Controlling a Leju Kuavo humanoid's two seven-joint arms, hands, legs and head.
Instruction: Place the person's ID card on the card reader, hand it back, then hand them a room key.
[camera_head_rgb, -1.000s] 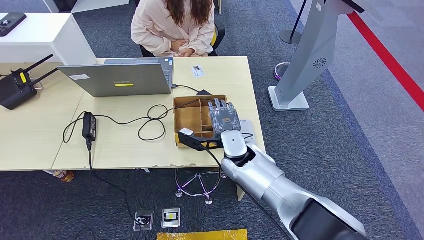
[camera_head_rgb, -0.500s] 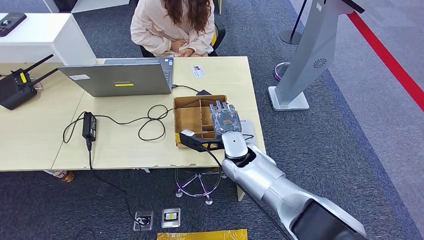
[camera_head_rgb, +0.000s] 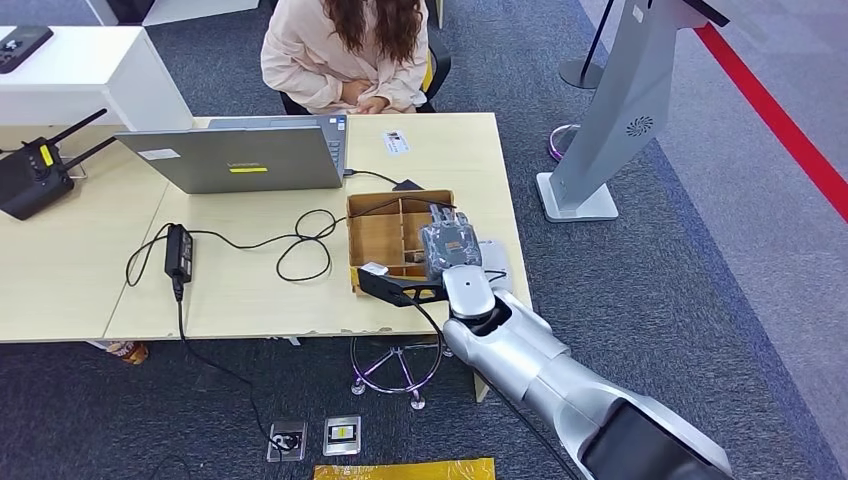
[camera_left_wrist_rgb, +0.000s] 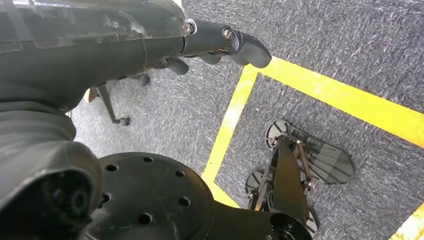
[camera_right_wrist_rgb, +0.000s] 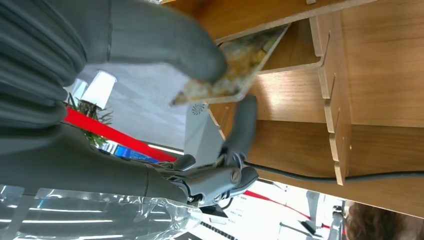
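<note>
Evidently the robot's right hand (camera_head_rgb: 449, 243) had reached into the brown, divided wooden organiser box (camera_head_rgb: 378, 238) that sat on the pale wooden desk (camera_head_rgb: 250, 290), and in the right wrist view its thick grey thumb (camera_right_wrist_rgb: 165, 42) lay on top of a thin, flat, glossy card with a mottled yellowish printed face (camera_right_wrist_rgb: 235, 67), while a darker finger (camera_right_wrist_rgb: 242, 125) reached beneath it, so the card appeared pinched by one edge in a compartment of the box beside a wooden divider (camera_right_wrist_rgb: 327, 65). Whether it had lifted free of the box could not be told. Judging from its look, the card was light, stiff and slick, likely to slide out of a loose pinch or to catch on a divider if tilted; a firm hold on the two flat faces near one edge, leaving the far end free for the other party to take, seemed the sensible grip. A small white card with a dark printed patch (camera_head_rgb: 395, 142) lay flat on the far edge of the desk, just in front of the seated person in a pale pink top (camera_head_rgb: 345, 50) and beside the open grey laptop (camera_head_rgb: 238, 155). The left hand (camera_left_wrist_rgb: 220, 42) hung over the grey carpet, its fingers loosely curled and holding nothing.
</note>
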